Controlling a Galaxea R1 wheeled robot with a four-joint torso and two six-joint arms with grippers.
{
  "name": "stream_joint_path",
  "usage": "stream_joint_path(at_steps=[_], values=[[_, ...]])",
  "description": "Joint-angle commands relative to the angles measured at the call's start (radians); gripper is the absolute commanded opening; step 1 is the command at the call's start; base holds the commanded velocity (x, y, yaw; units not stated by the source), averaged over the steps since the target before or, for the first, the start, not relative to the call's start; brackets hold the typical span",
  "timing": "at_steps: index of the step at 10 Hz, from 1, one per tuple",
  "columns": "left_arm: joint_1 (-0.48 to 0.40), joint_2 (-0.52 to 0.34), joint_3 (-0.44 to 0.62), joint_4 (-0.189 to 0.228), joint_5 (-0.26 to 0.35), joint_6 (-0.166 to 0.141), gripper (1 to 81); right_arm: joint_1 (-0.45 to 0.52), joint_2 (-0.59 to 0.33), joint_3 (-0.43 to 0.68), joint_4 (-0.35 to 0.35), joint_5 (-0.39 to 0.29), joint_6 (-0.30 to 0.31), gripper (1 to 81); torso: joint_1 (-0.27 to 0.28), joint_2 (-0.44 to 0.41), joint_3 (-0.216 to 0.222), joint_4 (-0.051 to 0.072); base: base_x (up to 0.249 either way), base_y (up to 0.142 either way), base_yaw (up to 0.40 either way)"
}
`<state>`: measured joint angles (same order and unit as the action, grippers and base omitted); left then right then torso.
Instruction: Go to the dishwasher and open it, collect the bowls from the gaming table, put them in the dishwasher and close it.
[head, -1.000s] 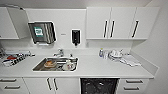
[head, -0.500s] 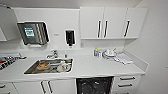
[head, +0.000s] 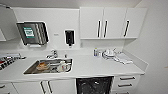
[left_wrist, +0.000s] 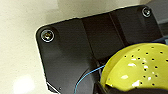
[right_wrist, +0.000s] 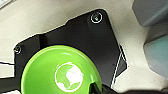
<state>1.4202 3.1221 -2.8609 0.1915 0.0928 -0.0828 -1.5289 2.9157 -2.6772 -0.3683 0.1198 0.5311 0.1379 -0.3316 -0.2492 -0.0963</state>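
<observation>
Fingers mostly hidden in both our wrist views. Left gripper appears clamped on yellow bowl (left_wrist: 136, 67), right on green bowl (right_wrist: 60, 71); opening width unclear. Dishwasher (head: 94, 85) cut off.

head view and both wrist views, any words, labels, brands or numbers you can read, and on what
No text reads clearly in any view.
Paper towel dispenser: a teal label on its front, too blurred to read.
Wall left of the soap dispenser: a faint small mark, unreadable.
Green bowl: a white round emblem on its base, no legible letters.
Yellow bowl: dark specks and white flecks, no writing.
</observation>
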Motion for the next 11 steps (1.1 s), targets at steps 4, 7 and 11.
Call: stream_joint_path(at_steps=[4,7,11], values=[[-0.020,-0.129,0.212,-0.003,-0.007,0.000,1.0,0.045,-0.166,0.182,0.008,-0.008,0.009,1.0,0.000,0.000,0.000,0.000,0.000,0.000,0.000],[0.004,-0.241,0.374,0.000,-0.042,0.000,1.0,0.045,-0.284,0.320,0.011,-0.006,0.013,1.0,0.000,0.000,0.000,0.000,0.000,0.000,0.000],[0.027,-0.352,0.512,-0.003,-0.084,-0.002,1.0,0.042,-0.390,0.452,0.011,-0.006,0.013,1.0,0.000,0.000,0.000,0.000,0.000,0.000,0.000]])
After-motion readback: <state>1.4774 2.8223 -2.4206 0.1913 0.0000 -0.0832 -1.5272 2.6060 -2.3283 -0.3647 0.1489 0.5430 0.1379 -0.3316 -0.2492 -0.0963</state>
